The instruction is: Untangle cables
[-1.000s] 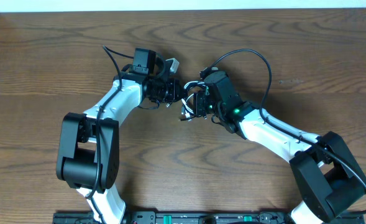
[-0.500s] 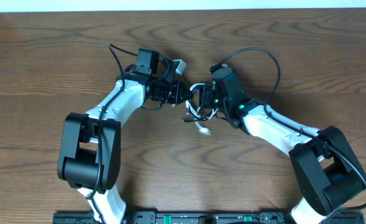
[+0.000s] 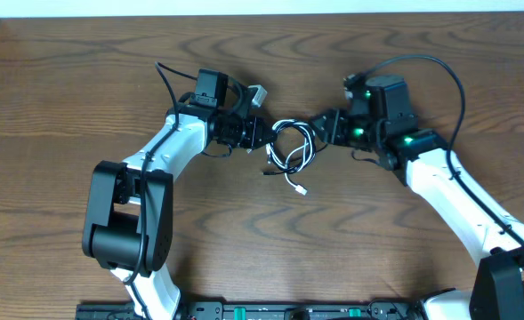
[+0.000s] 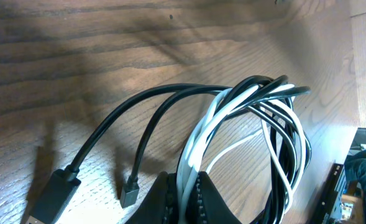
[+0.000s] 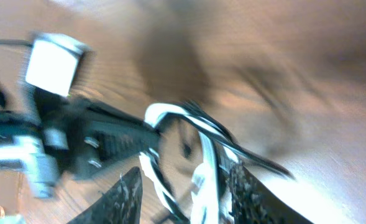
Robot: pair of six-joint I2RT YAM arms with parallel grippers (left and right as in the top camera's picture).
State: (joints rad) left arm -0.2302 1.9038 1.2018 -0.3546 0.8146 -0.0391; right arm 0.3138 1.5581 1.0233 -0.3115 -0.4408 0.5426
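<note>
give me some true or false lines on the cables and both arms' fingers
1. The left fingers clamp the cables. True.
2. Both cables are white. False: one is black, one white.
3. The cables hang above the table between the two arms. True.
4. The right fingers are pressed shut. False: they stand apart, with cables between them.
5. The cables lie fully separated. False: they loop together in one coil.
</note>
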